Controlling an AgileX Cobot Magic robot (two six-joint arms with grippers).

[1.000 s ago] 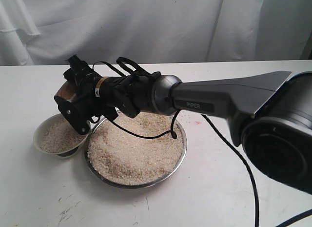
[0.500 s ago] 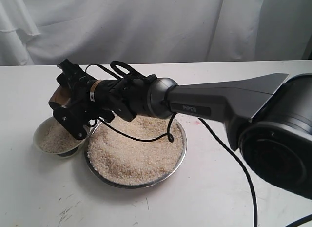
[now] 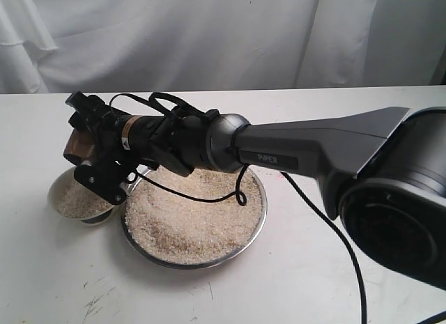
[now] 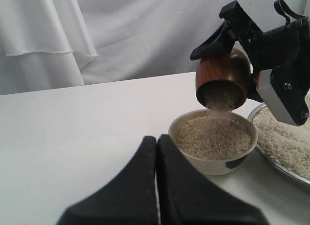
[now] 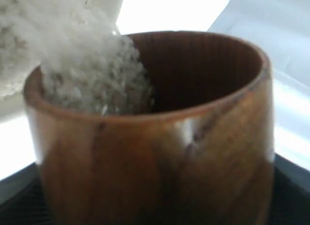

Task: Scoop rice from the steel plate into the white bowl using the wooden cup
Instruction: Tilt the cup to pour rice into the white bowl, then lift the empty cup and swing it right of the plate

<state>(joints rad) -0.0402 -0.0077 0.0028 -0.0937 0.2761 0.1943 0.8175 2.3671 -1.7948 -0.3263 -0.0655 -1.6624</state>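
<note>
Reddish-brown wood at 9 o'clock of the exterior view: wooden cup [image 3: 74,144], clamped between the two black fingers of the right gripper [image 3: 85,143]. Comes in from 3 o'clock on a long grey arm [image 3: 327,139], passing above the steel plate [image 3: 259,223]. Holds the cup tipped, mouth slanting down, over the white bowl [image 3: 58,191]. Clear of the bowl rim, no contact, per left wrist view.

Rice [image 4: 220,105] in a thin stream from the cup mouth onto the heap in the bowl. Bowl filled almost to the rim. More grains packed against the cup's dark inner wall by the lip, blurred in the right wrist view.

Steel plate near centre of the exterior view, toward 6 o'clock, heaped with rice across its whole width. Bowl at the plate's 9 o'clock, just beside it; touching or not, cannot tell, rims partly hidden by the gripper.

Black cable [image 3: 240,191] looped from the right wrist, hanging low over the rice in the plate.

Left gripper [image 4: 156,143]: fingers pressed together, nothing between them, high over the white table [image 3: 313,289], tips pointing toward the bowl, well apart from it.

White cloth backdrop [image 3: 209,38] at 12 o'clock. Dark scuff marks [image 3: 94,303] on the table at 7 o'clock.
</note>
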